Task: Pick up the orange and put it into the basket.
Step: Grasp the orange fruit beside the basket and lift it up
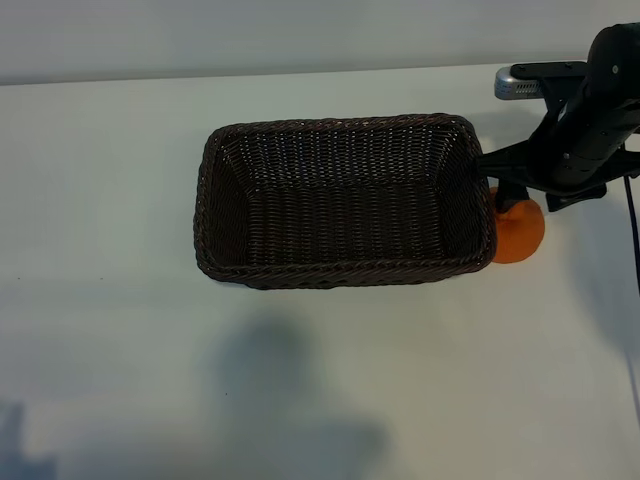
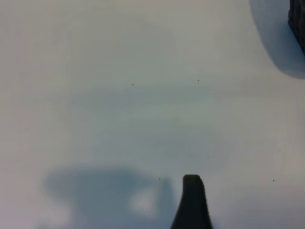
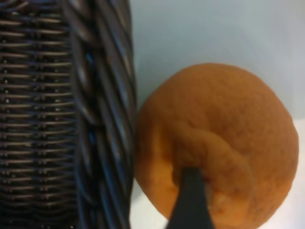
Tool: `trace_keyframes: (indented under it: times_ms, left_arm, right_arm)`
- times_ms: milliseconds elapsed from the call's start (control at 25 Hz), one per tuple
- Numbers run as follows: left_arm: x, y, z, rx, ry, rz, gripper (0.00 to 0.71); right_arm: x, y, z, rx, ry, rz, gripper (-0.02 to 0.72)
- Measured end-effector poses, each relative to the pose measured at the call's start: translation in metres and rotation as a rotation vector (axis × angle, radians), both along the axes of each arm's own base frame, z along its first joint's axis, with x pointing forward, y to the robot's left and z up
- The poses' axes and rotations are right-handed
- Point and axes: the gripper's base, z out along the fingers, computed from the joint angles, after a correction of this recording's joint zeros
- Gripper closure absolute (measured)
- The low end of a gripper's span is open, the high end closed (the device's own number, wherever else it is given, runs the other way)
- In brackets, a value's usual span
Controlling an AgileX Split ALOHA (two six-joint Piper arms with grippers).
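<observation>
The orange (image 1: 520,235) rests on the white table, touching the outside of the right end of the dark wicker basket (image 1: 345,270). My right gripper (image 1: 505,197) is down on top of the orange, with its fingers at the orange's knob. In the right wrist view the orange (image 3: 214,138) fills the space beside the braided rim (image 3: 102,95), its bumpy knob facing the camera. The basket holds nothing. One dark fingertip (image 2: 192,191) of my left gripper hangs over bare table, holding nothing, with a corner of the basket (image 2: 298,24) far off.
The white table (image 1: 120,330) stretches around the basket, with a pale wall behind it. The right arm's black links (image 1: 590,110) reach in from the upper right. Soft shadows lie on the table in front of the basket.
</observation>
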Motion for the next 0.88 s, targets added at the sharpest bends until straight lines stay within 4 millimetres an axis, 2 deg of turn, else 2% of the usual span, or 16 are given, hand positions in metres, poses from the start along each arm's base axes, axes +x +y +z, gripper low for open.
trace_keyframes:
  times_ms: [280,400,680,760,880]
  left_arm:
    - [0.0000,0.0000,0.0000,0.000,0.000,0.000,0.139]
    - [0.0000,0.0000,0.0000,0.000,0.000,0.000,0.139]
    - [0.0000,0.0000,0.0000,0.001,0.000,-0.001,0.139]
    - [0.0000,0.0000,0.0000,0.001,0.000,-0.001,0.139]
    - [0.0000,0.0000,0.0000,0.001,0.000,-0.001,0.139]
  right_arm:
    - [0.0008,0.0001,-0.0005,0.001,-0.006,0.000,0.409]
    - [0.0008,0.0001,-0.0005,0.000,-0.006,0.003,0.443]
    - [0.0009,0.0002,-0.0004,-0.001,-0.009,0.012,0.469]
    - [0.0009,0.0002,-0.0004,-0.001,-0.009,0.014,0.510]
    - [0.0009,0.0003,-0.0004,-0.002,-0.009,0.017,0.614]
